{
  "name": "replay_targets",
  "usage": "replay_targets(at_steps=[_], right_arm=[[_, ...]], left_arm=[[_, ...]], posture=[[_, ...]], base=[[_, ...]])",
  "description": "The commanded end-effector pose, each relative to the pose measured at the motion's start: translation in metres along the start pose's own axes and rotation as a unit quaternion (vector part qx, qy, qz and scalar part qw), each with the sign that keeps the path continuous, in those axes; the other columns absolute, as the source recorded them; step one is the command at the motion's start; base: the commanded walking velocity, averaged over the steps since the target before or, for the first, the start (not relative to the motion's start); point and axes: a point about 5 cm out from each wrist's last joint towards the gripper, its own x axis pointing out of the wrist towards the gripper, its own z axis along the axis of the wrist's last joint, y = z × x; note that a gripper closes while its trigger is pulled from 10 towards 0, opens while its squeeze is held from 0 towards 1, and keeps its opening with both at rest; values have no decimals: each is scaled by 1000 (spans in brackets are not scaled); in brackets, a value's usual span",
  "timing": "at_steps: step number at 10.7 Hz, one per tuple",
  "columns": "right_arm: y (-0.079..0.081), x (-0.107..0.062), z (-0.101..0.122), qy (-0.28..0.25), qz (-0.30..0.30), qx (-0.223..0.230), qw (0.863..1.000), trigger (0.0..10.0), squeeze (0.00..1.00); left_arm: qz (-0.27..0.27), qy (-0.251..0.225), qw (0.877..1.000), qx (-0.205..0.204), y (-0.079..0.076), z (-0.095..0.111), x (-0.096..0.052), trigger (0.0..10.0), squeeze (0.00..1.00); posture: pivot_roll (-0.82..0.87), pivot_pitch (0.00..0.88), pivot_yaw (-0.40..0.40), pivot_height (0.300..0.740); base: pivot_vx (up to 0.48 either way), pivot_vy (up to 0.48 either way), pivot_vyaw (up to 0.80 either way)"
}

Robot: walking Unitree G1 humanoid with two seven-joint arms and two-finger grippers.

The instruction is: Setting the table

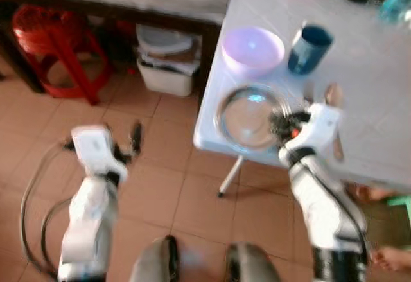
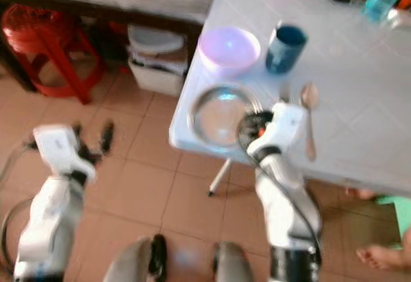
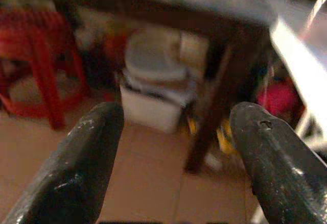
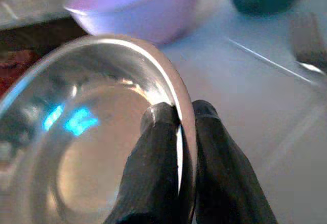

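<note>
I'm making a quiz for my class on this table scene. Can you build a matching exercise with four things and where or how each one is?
1. steel plate
2. pink bowl
3. blue cup
4. left gripper

A. open, over the tiled floor
B. rim pinched by the right gripper
C. beside the blue cup
D. upright, beyond the spoon

Pairs: 1-B, 2-C, 3-D, 4-A

The steel plate (image 1: 249, 116) sits at the white table's (image 1: 379, 70) near corner, hemmed behind by the lilac bowl (image 1: 253, 49) and blue cup (image 1: 309, 49), with a spoon (image 1: 334, 118) just beside it. Bare tabletop lies beyond the spoon. Below, open floor tiles (image 1: 160, 160) stretch toward a red stool (image 1: 54, 51) and stacked tubs (image 1: 167, 60).
</note>
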Motion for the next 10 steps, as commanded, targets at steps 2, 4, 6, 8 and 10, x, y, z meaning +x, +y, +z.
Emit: replay_targets(at_steps=[2, 4, 6, 8, 10], right_arm=[[-16, 2, -26, 44, -53, -34, 997, 10000, 0], [-20, 4, -30, 32, -66, -38, 997, 10000, 0], [-13, 6, -37, 19, -49, -31, 998, 10000, 0], [-2, 15, -26, -20, -32, -36, 999, 10000, 0], [3, 20, -15, -51, -21, -65, 996, 10000, 0]], left_arm=[[2, -6, 1000, -13, -6, -2, 9, 10000, 0], [0, -5, 1000, 9, -5, -8, 10, 10000, 0], [-9, 16, 1000, 15, -13, -22, 7, 10000, 0], [-45, -11, 999, 26, -28, -14, 20, 10000, 0], [-34, -17, 999, 30, -21, -10, 26, 10000, 0]], posture=[[-29, 82, -16, 740], [-33, 22, 8, 740], [-30, 17, 29, 740], [-20, 34, 19, 740], [-24, 38, 23, 740]], base=[[0, 480, 0], [298, 371, 0], [369, 306, 0], [443, 0, 0], [471, 0, 0]])
